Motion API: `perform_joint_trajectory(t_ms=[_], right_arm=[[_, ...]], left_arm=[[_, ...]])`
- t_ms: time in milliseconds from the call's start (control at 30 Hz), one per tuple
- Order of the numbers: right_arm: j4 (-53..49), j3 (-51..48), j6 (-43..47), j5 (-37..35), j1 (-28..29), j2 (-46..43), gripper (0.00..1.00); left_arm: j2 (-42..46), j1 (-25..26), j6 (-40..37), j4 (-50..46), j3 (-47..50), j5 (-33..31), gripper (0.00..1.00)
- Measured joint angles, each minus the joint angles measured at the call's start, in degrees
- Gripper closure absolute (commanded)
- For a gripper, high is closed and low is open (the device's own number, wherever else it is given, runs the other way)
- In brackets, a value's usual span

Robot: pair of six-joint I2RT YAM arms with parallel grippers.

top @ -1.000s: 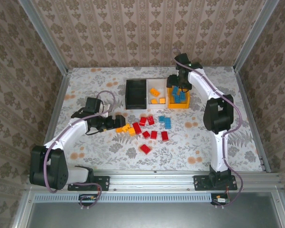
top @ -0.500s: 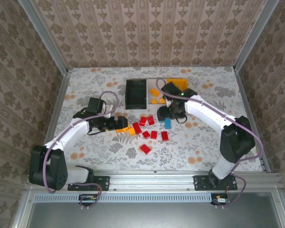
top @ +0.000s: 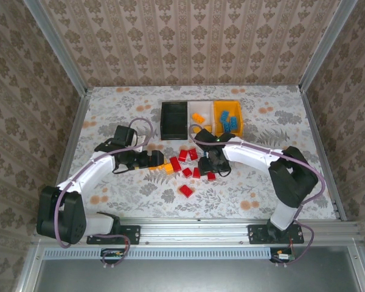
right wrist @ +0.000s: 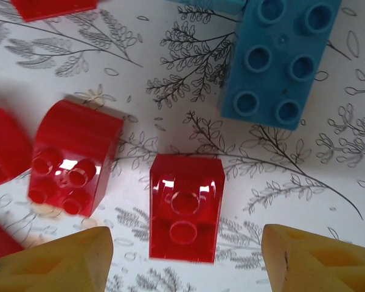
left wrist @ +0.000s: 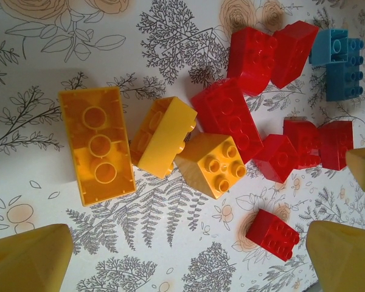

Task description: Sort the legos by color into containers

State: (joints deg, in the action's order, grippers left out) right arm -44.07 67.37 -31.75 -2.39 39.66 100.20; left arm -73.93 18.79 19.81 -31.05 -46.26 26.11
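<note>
From above, the small plastic bricks [top: 185,163] are lying in a loose pile on the flowery table [top: 261,182], near the three little bins. The white plastic bin [top: 198,108] is holding orange-yellow bricks, and the orange-yellow plastic bin [top: 226,108] is holding blue ones. The black plastic bin [top: 174,137] is looking empty, so I think the red ones are going there. The left gripper [top: 147,160] and the right gripper [top: 210,163] are both working low at the pile, close together. They could be bumping each other soon.

From the left wrist, the left gripper [left wrist: 185,267] is hovering with its jaws wide apart, holding nothing. A big orange-yellow brick [left wrist: 97,145] is lying with its hollow side up, and two smaller orange-yellow bricks [left wrist: 188,149] are touching each other just beside it. With jaws this wide, it could be grabbing two at once, and one could be dropping on the way.

From the right wrist, the right gripper [right wrist: 185,261] is standing with its jaws apart on both sides of a small red brick [right wrist: 185,207], not touching it. Another red brick [right wrist: 73,158] is sitting just beside it, and a blue brick [right wrist: 278,58] is lying near. One yellow finger [right wrist: 55,261] could be pushing that neighbour, turning the brick so it is slipping out.
</note>
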Motion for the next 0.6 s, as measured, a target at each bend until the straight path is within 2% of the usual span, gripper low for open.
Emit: perform_joint_trajectory(t_ms=[267, 467, 600], right_arm=[[2.9, -0.8, -0.5, 0.0, -0.4, 3.8, 0.47], [4.2, -1.0, -0.8, 0.1, -0.9, 4.7, 0.61], [4.3, -1.0, -1.2, 0.1, -0.9, 4.7, 0.63]], left_arm=[[2.8, 0.3, 0.0, -0.2, 1.1, -0.4, 0.00], [2.8, 0.3, 0.1, -0.2, 1.9, -0.5, 0.00], [2.9, 0.3, 0.0, -0.2, 1.9, -0.5, 0.00]])
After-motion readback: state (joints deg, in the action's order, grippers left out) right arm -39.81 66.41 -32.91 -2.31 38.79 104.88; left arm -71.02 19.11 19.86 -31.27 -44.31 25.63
